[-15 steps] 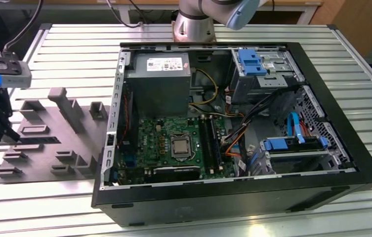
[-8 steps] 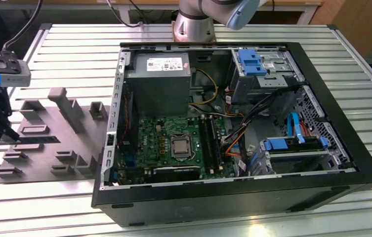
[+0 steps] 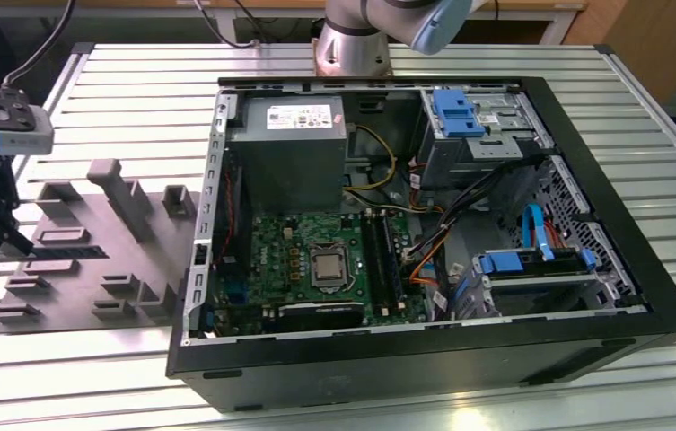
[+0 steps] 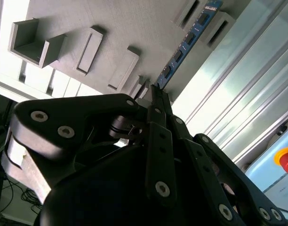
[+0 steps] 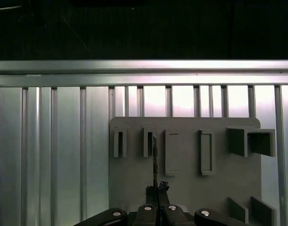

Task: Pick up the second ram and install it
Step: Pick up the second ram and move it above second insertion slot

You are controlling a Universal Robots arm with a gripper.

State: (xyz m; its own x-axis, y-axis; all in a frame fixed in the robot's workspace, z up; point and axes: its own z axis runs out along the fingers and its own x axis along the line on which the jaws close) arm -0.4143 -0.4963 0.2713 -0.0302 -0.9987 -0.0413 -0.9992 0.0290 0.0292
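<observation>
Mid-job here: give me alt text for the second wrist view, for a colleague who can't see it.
The black gripper is closed on the near end of a blue memory stick, which is held above the slotted blocks of a grey tray. A ribbed metal table lies beside the tray.

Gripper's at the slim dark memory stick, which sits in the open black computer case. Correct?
No. The slim dark memory stick is held above the pale grey moulded tray; the gripper is at its end, per the second wrist view.
</observation>
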